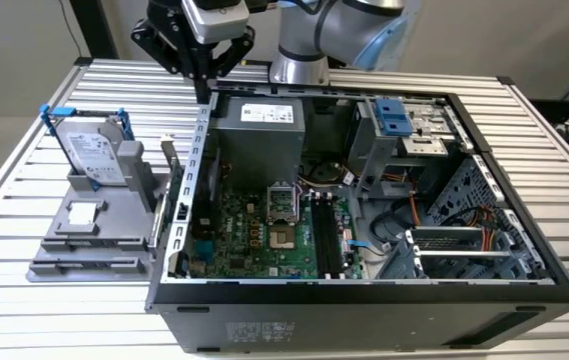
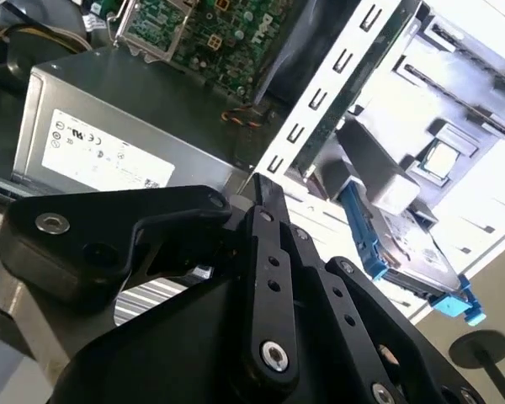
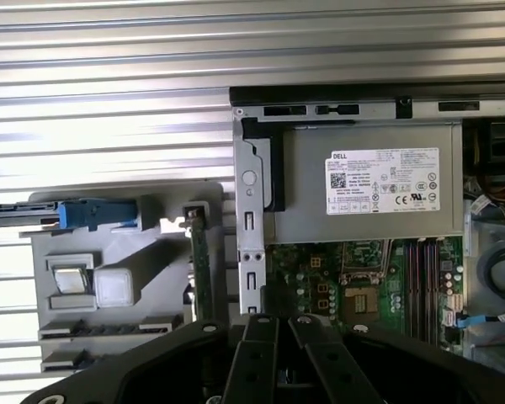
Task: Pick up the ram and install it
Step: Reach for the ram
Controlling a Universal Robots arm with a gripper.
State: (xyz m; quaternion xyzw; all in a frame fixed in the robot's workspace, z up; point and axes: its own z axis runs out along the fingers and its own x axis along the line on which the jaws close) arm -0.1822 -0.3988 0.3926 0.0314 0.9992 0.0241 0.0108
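A: Gripper (image 1: 201, 93) first. How far open?
B: Fingers were drawn together and I saw nothing between them. It hung tip-down over the back corner of the computer case (image 1: 365, 296), just above the perforated side wall (image 1: 200, 150). I couldn't see it touching anything.

A: And the ram?
B: Not picked up. The ram (image 3: 198, 261) stood on edge in the grey holder (image 1: 69, 259) on the table (image 1: 565, 142). It was just outside that side wall and well apart from the gripper tips. The wall sat between it and the motherboard (image 1: 254, 244).

A: What else was around?
B: The power supply (image 1: 257, 135) was right inside the corner under the gripper. The CPU socket (image 1: 279, 204) and the long black slots (image 1: 326, 236) lay further in on the board. The hard drive (image 1: 91, 154), in its blue frame, stood upright on the holder at the exterior view's left. A small square chip (image 1: 82, 215) lay flat on the holder near it.

A: Anything hidden or unclear?
B: In the exterior view the ram was hard to tell from the holder's uprights. Its chips couldn't be made out in any view. The gripper's black body covered part of both wrist views and cut off one end of the ram in the first wrist view. The arm (image 1: 340, 30) ran out of frame in the exterior view.
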